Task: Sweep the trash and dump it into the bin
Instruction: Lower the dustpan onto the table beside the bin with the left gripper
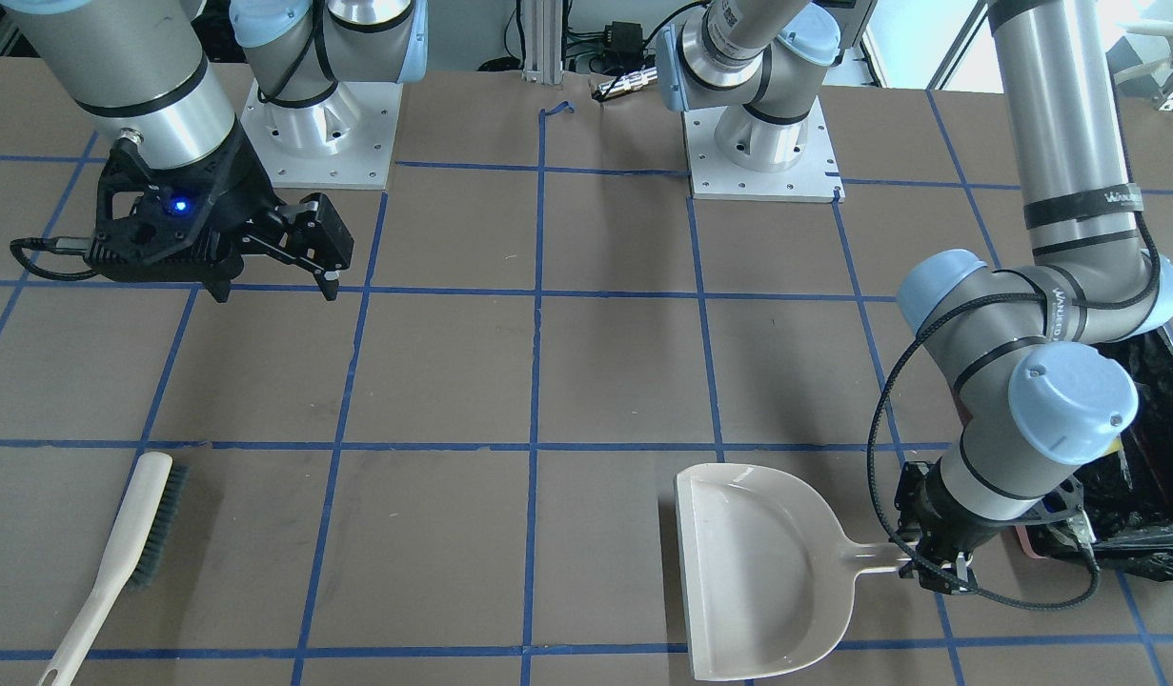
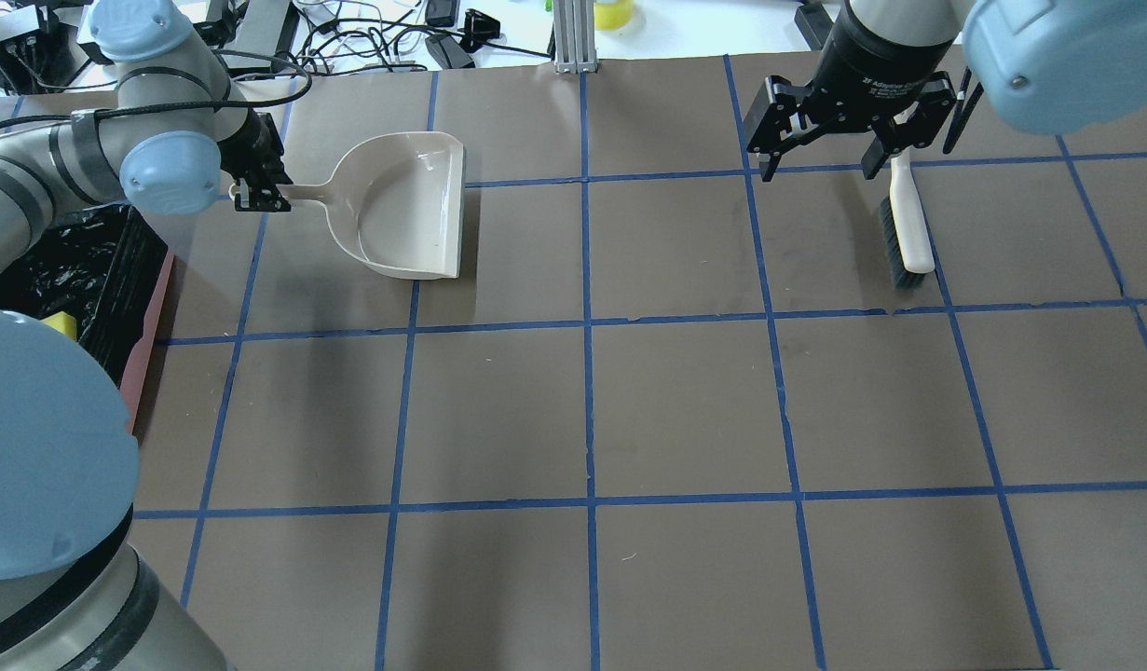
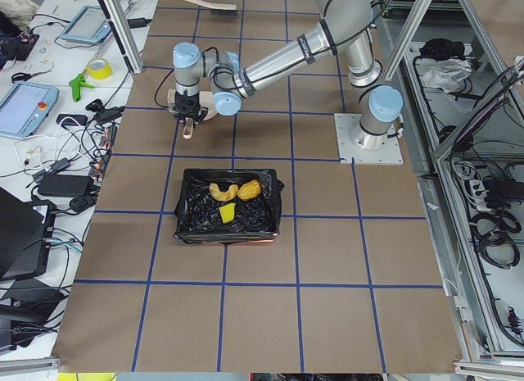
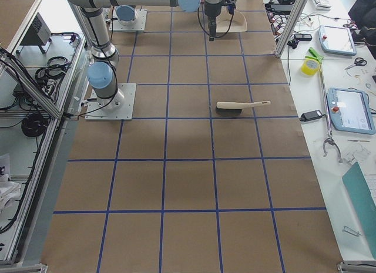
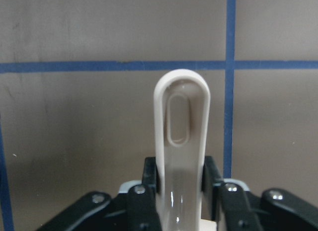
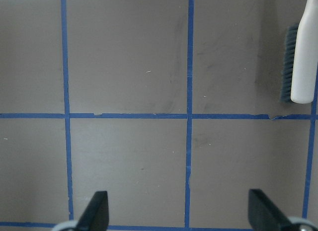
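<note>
One dustpan handle [image 1: 872, 553] clamped in L gripper [image 1: 939, 570]; R gripper [image 2: 820, 172] spread wide, empty.

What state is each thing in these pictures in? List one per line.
Beige plastic dustpan: empty, held above table, handle gripped.
Beige long-handled brush: lying on table, unheld.
Black-lined pink bin: holds three trash pieces.
Left gripper: shut on dustpan handle.
Right gripper: open, empty.

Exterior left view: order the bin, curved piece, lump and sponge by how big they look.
1. bin, far the largest
2. curved piece and lump, about alike, not ranked
3. sponge, smallest
</note>
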Motion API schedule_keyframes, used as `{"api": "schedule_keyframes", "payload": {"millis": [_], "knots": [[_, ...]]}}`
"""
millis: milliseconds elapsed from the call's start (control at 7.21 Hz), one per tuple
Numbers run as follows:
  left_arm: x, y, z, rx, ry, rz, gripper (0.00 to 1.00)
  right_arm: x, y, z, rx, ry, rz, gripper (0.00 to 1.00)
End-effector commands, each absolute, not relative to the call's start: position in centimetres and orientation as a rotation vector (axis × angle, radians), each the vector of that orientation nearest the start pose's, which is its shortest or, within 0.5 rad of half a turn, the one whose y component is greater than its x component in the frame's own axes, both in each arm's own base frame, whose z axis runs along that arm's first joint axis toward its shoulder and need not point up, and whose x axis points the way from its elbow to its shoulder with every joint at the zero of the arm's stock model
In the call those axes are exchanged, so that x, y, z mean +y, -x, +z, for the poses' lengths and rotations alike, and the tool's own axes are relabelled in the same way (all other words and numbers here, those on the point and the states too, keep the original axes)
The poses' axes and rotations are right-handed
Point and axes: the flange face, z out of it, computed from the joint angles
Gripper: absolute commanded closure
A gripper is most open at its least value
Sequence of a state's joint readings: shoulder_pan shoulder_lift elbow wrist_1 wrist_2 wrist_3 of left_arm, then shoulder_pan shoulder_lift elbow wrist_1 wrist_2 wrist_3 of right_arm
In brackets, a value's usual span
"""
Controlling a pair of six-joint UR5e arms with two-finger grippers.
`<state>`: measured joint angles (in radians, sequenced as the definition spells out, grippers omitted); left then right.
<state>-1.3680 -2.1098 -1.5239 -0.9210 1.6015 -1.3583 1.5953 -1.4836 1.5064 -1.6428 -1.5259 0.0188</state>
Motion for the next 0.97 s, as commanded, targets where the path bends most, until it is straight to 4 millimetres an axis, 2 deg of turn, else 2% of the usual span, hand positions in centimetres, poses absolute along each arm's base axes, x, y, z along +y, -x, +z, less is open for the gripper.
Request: {"api": "schedule_keyframes", "payload": {"millis": [0,416,832], "knots": [[-69.1,-0.3,25.0,2.292,2.206,-0.23,1.0,-53.0,-15.1,48.2,3.095,0.011,-0.072,0.0],[-69.1,-0.4,24.5,2.367,2.094,-0.226,1.0,-53.0,-15.1,48.2,3.097,0.011,-0.072,0.0],[-69.3,-0.5,23.8,2.333,2.127,-0.214,1.0,-53.0,-15.1,48.2,3.097,0.011,-0.075,0.0]]}}
